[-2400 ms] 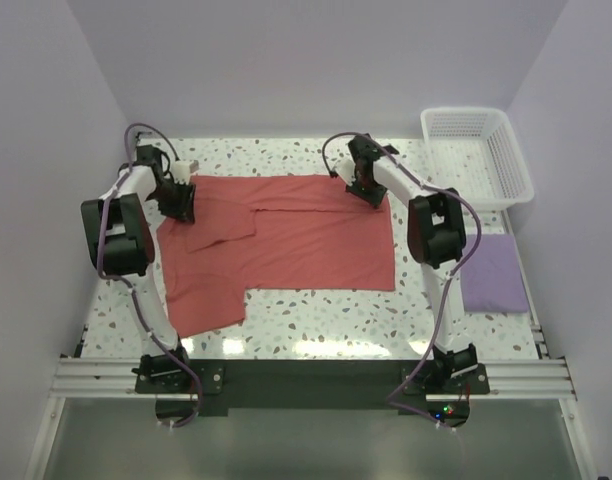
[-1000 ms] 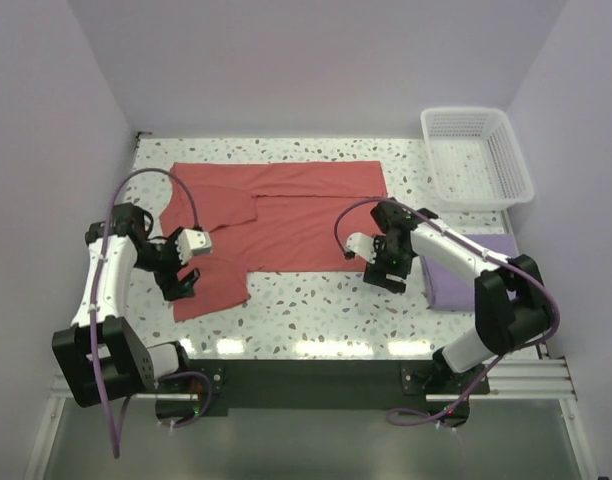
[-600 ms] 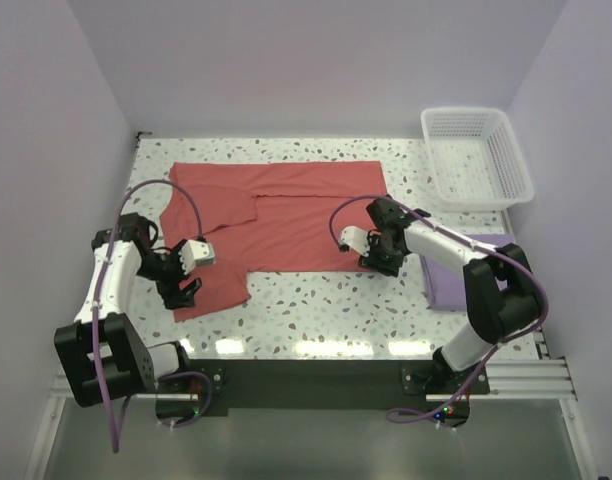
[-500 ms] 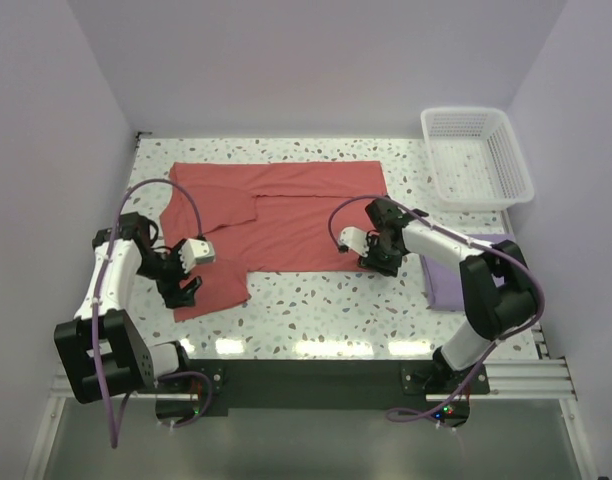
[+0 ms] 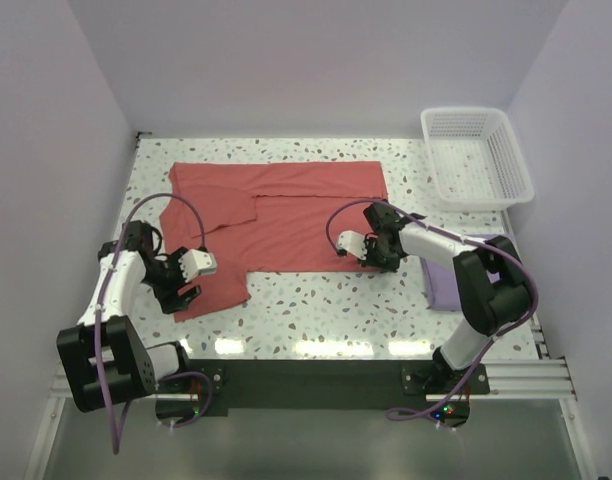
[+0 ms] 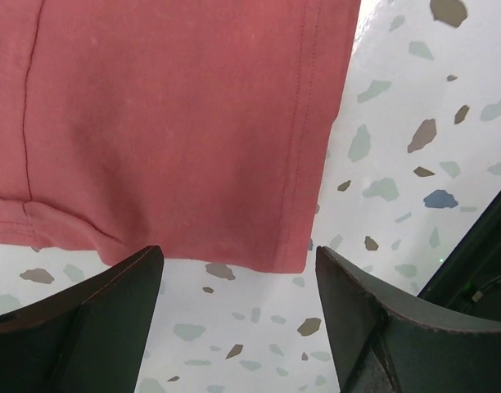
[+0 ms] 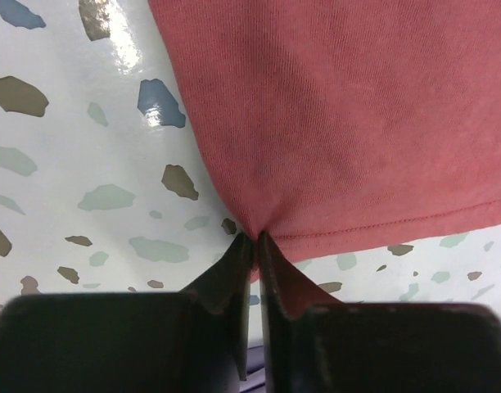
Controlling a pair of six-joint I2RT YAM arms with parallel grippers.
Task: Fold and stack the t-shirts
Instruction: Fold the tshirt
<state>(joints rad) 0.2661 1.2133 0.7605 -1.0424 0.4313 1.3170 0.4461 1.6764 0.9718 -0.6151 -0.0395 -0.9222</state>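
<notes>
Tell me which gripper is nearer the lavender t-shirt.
Right. The right gripper pinches the red t-shirt's corner just left of the lavender t-shirt; the left gripper hovers open across the table.

The red t-shirt point(image 5: 306, 210) is a plain salmon-coral, and the lavender t-shirt point(image 5: 439, 288) a pale purple. The counter point(image 5: 316, 300) is white terrazzo flecked with grey, brown and blue. The basket point(image 5: 513, 160) is white lattice. The left gripper point(image 6: 234, 270) and right gripper point(image 7: 255, 241) are black.
</notes>
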